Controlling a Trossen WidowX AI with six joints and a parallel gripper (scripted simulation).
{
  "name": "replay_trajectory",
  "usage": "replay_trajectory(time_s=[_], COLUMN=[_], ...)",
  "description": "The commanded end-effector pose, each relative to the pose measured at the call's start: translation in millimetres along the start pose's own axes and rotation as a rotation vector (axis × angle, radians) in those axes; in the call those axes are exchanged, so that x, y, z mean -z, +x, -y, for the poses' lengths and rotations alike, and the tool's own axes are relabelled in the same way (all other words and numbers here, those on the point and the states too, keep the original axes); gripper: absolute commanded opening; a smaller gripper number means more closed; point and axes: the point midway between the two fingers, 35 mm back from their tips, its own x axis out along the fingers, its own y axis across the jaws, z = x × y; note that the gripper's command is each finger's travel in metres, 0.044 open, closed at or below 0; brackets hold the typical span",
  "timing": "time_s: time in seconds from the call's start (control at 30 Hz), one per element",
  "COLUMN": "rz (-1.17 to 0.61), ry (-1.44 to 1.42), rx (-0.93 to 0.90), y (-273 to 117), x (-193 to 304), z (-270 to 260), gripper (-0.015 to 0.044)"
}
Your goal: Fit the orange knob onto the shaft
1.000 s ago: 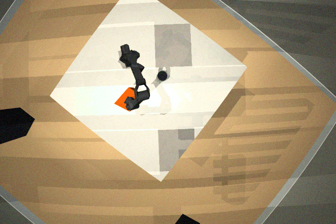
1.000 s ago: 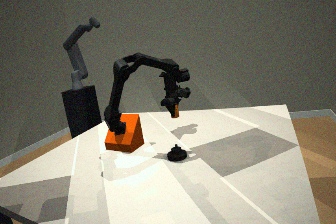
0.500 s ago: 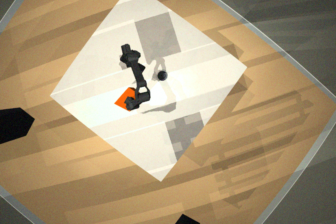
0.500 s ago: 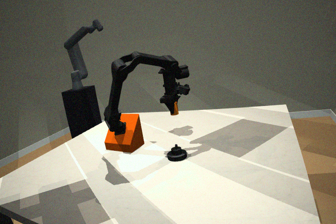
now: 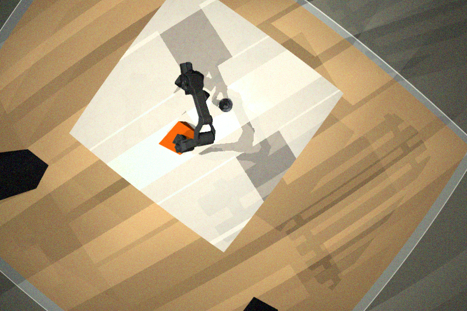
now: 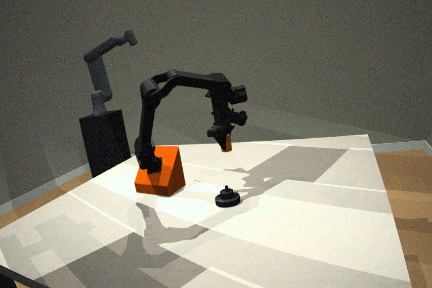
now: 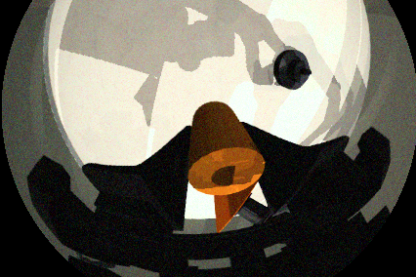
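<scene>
My gripper (image 6: 223, 142) (image 7: 215, 128) is shut on the orange knob (image 6: 227, 145) (image 7: 223, 156) and holds it in the air, well above the white table (image 6: 324, 215) (image 5: 280, 69). In the wrist view the knob's top end faces the camera and its hole shows. The round dark pedestal (image 6: 227, 199) (image 5: 225, 105) (image 7: 291, 69) stands on the table with its short dark shaft (image 6: 226, 189) upright. In the exterior view the pedestal is below the knob and nearer the camera. From above, the arm hides the knob.
The arm's base sits on an orange wedge block (image 6: 165, 174) (image 5: 173, 139) left of the pedestal. A second grey arm on a black stand (image 6: 104, 139) is at the back left, off the table. The wooden floor (image 5: 350, 209) surrounds the table.
</scene>
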Motion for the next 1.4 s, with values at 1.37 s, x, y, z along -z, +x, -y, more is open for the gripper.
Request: replay_trajectory(time_s=[1.37], rz=[0.024], ry=[-0.009], rx=[0.021], y=[26.0], x=[-41.9], z=[132.4], gripper=[0.0000])
